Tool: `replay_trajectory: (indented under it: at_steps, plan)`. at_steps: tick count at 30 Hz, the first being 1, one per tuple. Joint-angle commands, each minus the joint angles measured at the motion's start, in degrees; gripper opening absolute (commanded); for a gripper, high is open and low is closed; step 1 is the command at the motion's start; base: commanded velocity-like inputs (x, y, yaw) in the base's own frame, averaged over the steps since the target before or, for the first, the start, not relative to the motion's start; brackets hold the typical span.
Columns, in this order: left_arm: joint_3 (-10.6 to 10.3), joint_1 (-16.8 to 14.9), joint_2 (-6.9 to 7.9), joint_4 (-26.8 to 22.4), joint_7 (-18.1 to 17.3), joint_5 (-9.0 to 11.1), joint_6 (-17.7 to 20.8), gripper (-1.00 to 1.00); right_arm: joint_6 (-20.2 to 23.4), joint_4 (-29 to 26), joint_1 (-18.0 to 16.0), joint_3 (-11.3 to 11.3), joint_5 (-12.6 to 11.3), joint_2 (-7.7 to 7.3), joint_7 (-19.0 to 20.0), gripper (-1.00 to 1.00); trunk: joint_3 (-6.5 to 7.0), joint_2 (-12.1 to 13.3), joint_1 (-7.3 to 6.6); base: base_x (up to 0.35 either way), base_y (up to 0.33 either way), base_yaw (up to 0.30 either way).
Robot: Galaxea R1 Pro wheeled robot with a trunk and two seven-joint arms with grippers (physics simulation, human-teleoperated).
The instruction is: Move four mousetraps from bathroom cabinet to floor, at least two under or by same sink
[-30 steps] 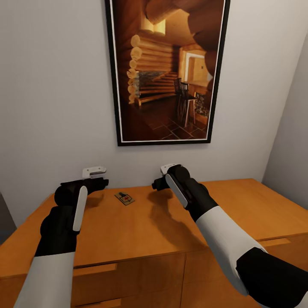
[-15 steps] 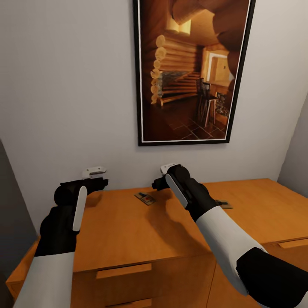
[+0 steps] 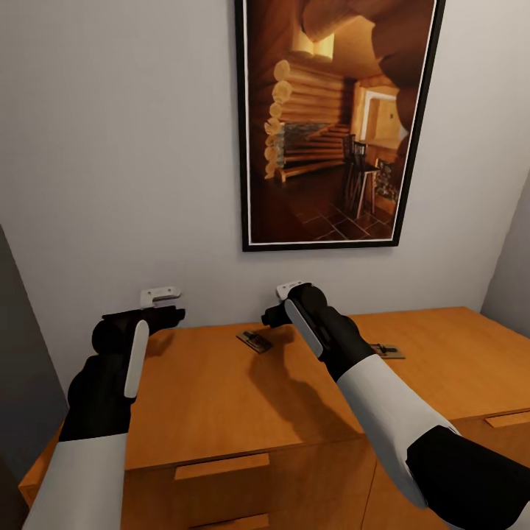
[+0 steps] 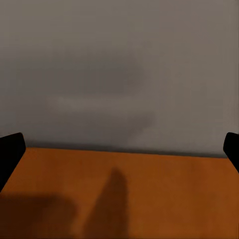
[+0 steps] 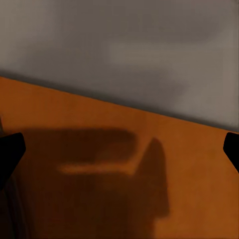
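The orange-brown cabinet (image 3: 213,397) stands against the wall in front of me. One mousetrap (image 3: 254,341) lies flat on its top near the back, between my two arms. A second mousetrap (image 3: 388,351) peeks out from behind my right forearm. My left gripper (image 3: 178,316) hovers over the cabinet's back left corner, left of the first trap. My right gripper (image 3: 267,318) hangs just right of that trap, above it. In the wrist views both the left gripper (image 4: 119,154) and the right gripper (image 5: 119,149) are open, with bare cabinet top and wall between the fingers.
A large framed picture (image 3: 338,125) of a log cabin hangs on the white wall above the cabinet. A side wall (image 3: 511,280) closes the right. A dark gap (image 3: 22,383) lies left of the cabinet. Wooden drawer handles (image 3: 221,466) show on the front.
The view has swung left, so the picture and cabinet sit further right in the frame. The second mousetrap has come into view by my right forearm. Both arms hold their pose.
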Motion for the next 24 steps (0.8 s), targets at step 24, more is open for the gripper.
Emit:
replay_trajectory:
  at_steps: [24]
  plan:
    - [-0.5,-0.05,-0.18,-0.12,0.15,0.4,0.24,1.0,0.16,-0.26,-0.05,-0.07,-0.31,0.0,-0.44,1.0,-0.07,-0.03,0.0,0.0,0.001,0.0]
